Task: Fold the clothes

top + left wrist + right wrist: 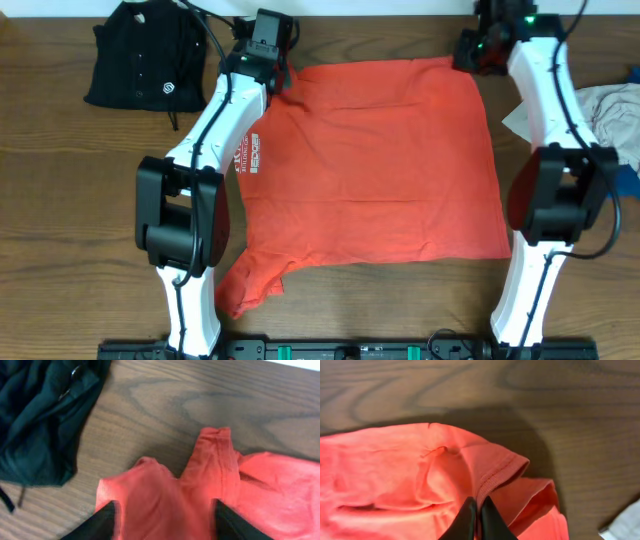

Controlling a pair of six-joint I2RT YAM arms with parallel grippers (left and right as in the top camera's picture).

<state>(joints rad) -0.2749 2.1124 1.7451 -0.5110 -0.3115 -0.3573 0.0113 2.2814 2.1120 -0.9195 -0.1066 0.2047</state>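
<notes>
Brown table (60,200) holds red T-shirt (380,170); left gripper (164,510) fingers apart, right gripper (476,504) pinching hem. Let go gently, lift straight up.

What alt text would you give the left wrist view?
The left gripper stands with jaws open, one on each side of a bunched edge of the red-orange T-shirt lying on the wooden table. A black cloth item sits crumpled at upper left, apart from the T-shirt.

White "EDGE" lettering (250,157) on red T-shirt (380,170).
</notes>
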